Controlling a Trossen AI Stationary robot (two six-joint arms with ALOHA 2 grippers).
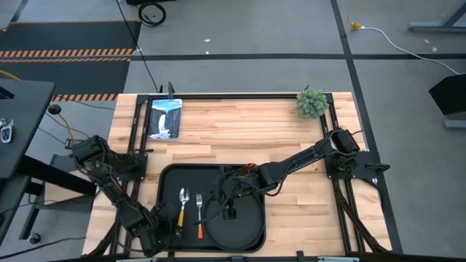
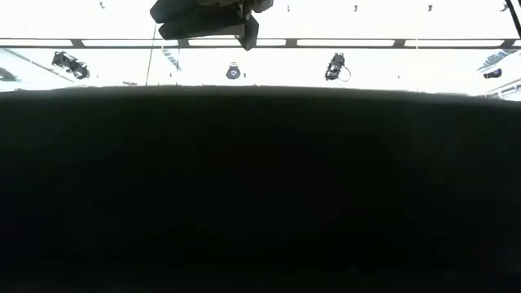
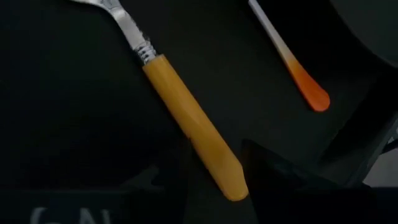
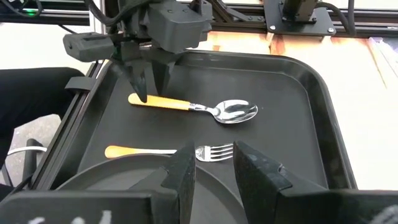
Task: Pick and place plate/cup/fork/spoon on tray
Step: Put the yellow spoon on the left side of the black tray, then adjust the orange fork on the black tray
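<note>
Orange handle of the spoon [image 3: 189,127] lies between the fingers of the left gripper [image 4: 151,79], which stand apart on either side of the handle's end without clamping it. Risk: if this gripper lifts or swings sideways with a finger touching the handle, the spoon may be dragged across the tray [image 1: 169,182] into the fork [image 1: 199,215], which lies just beside it. A straight vertical retreat would avoid this.

Spoon and fork lie parallel in the tray's left half, bowl and prongs toward the far edge, handles toward the near edge. The plate [image 1: 247,225] sits at the tray's near right corner. The cup is partly visible at the tray's far right corner, beside the right arm.

Left arm: reaches from the table's left edge to the tray's near left corner, fingers pointing down at the spoon handle.

Right arm: extends from the table's right edge over the tray. The right gripper [image 4: 210,168] hovers above the plate's rim, fingers parted and empty. A descent here risks striking the plate or nudging the fork head.
</note>
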